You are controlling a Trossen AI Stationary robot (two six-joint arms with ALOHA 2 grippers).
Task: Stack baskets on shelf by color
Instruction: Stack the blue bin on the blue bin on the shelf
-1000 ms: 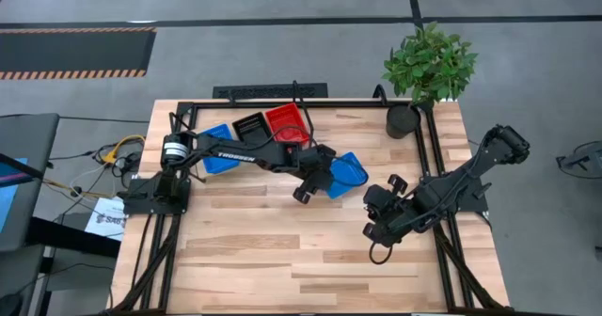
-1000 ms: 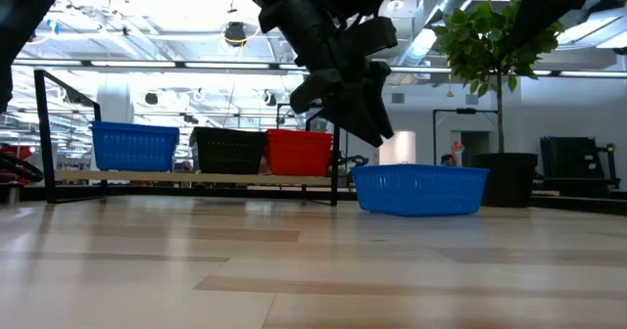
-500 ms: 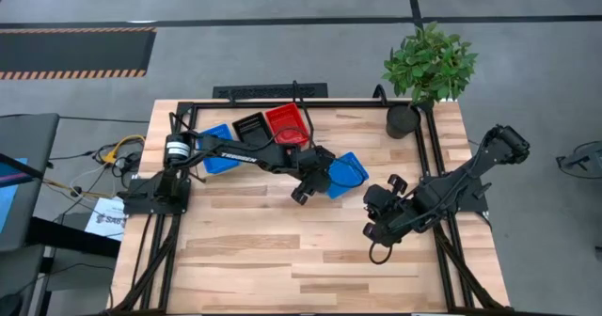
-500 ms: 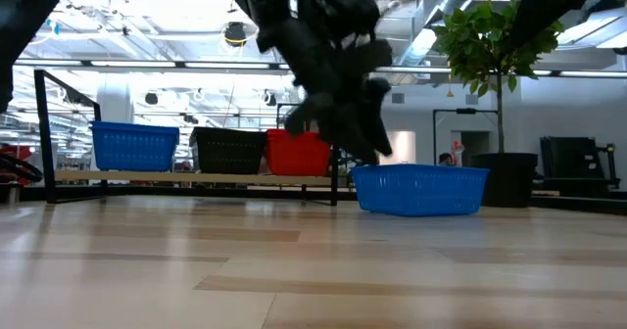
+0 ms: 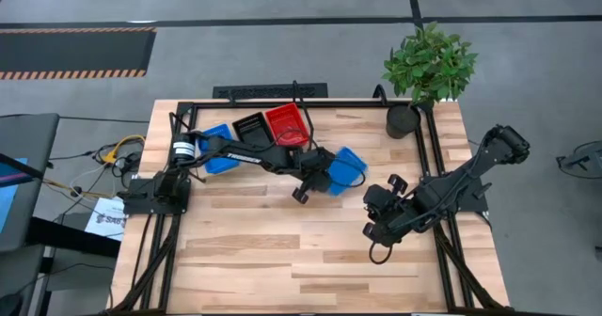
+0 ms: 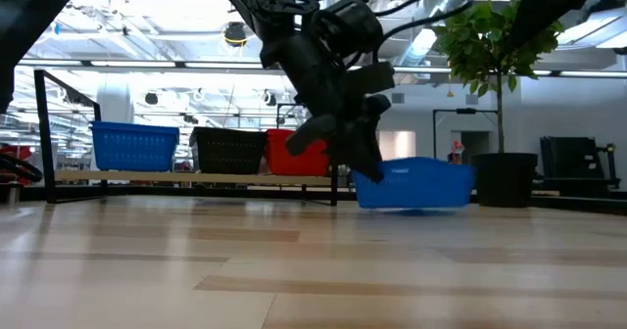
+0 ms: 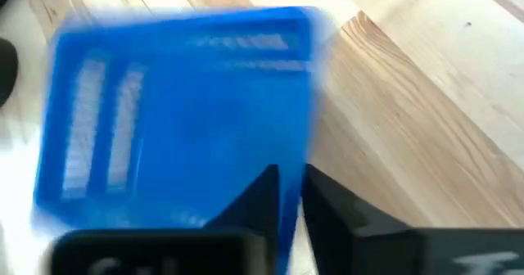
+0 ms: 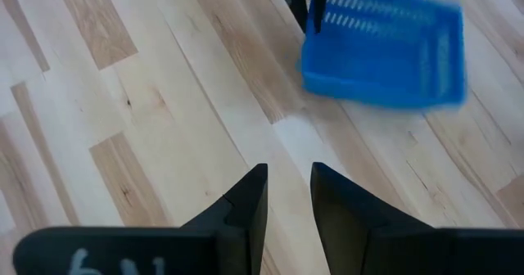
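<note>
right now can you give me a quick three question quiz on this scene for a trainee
1. True or false: the left gripper is shut on the rim of the loose blue mesh plastic basket.
2. Which baskets sit on the tilted light plywood shelf? A) two red, one blue. B) one blue, one black, one red. C) three black.
3. Fill in: the right gripper hangs over bare ____, holding nothing.

Key
1. True; the wrist view shows its fingers pinching the wall.
2. B
3. tabletop; its jaws stand apart.
</note>
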